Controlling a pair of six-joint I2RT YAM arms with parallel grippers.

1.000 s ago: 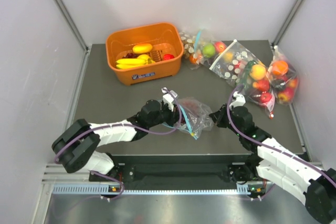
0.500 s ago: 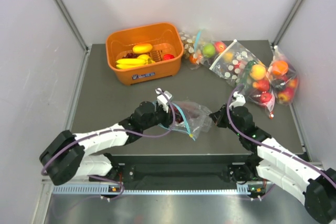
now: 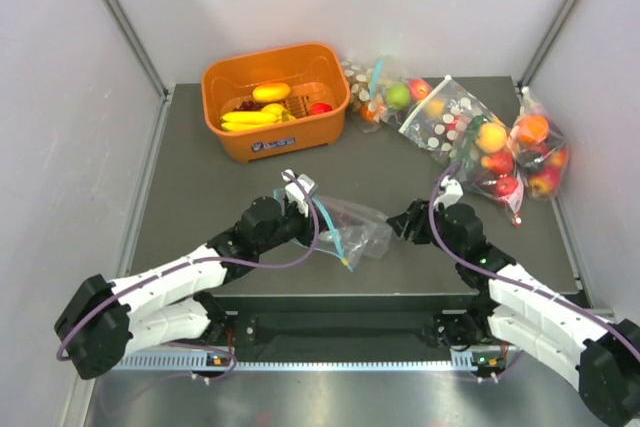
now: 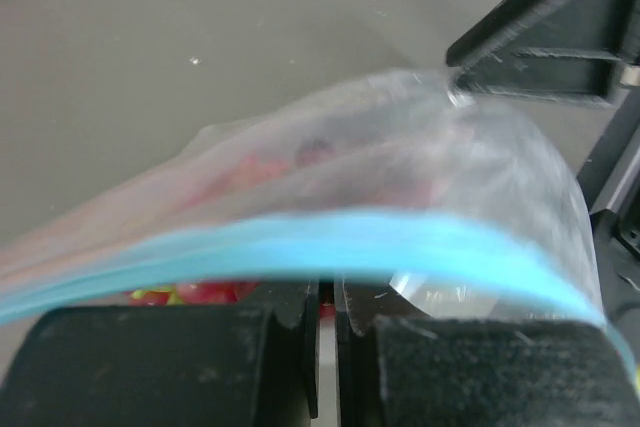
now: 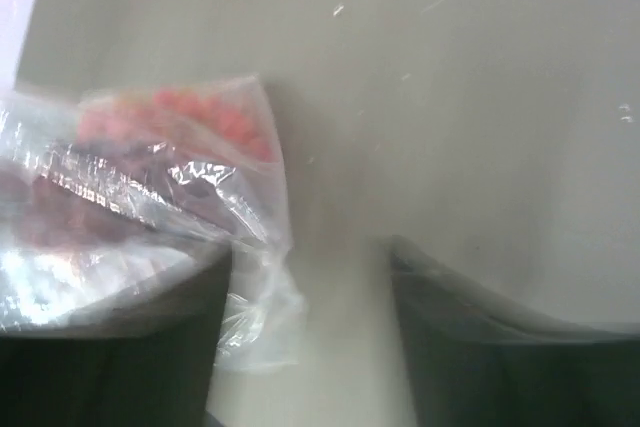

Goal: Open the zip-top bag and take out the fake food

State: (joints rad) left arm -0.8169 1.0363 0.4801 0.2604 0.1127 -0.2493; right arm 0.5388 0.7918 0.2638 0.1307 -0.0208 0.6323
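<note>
- Leftward since a second ago, my left gripper point(image 3: 305, 209) drags the zip-top bag point(image 3: 355, 227) mid-table, jaws pinched on its blue strip point(image 4: 300, 242).
- Just beside it, my right gripper point(image 3: 400, 222) gapes empty.
- Opening step: grapes point(image 5: 190, 119) seemingly inside; right must regrip.

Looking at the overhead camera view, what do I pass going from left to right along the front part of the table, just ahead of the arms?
left gripper → zip-top bag → right gripper

Dark grey table point(image 3: 200, 187) enclosed by plain white walls point(image 3: 60, 97).
</note>
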